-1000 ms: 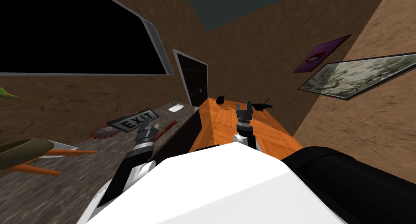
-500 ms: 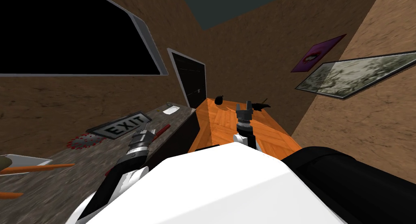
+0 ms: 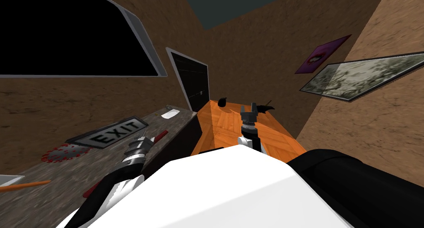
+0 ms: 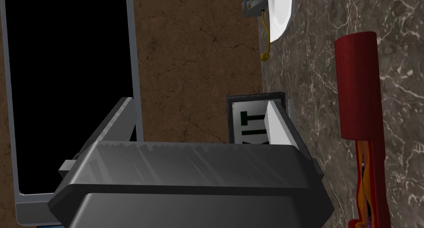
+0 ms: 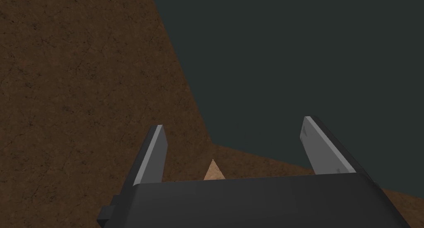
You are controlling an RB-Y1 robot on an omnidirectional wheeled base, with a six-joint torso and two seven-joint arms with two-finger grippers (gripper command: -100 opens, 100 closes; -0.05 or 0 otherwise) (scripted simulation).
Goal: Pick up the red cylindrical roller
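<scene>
The red cylindrical roller (image 4: 358, 85) lies on a dark marbled counter (image 4: 397, 43), with an orange-red handle (image 4: 370, 184) running back from it. In the head view the roller (image 3: 160, 135) sits just right of my left gripper (image 3: 140, 140). My left gripper (image 4: 198, 118) is open with nothing between its fingers, and the roller lies outside it, beyond the finger (image 4: 277, 122) in front of the EXIT sign (image 4: 248, 120). My right gripper (image 3: 248, 109) hangs open above an orange wooden floor (image 3: 225, 128), its fingers (image 5: 151, 155) wide apart around empty air.
On the counter lie an EXIT sign (image 3: 109, 132), a red-toothed saw blade (image 3: 62, 153), an orange stick (image 3: 25, 185) and a white dish (image 3: 170, 113). A dark door (image 3: 192, 87) stands behind the counter's far end. Small black objects (image 3: 222, 101) sit on the floor.
The whole head view has swung, so the counter's things slid left and down in it. My left arm has dropped lower and further left beside the roller. The right arm holds still.
</scene>
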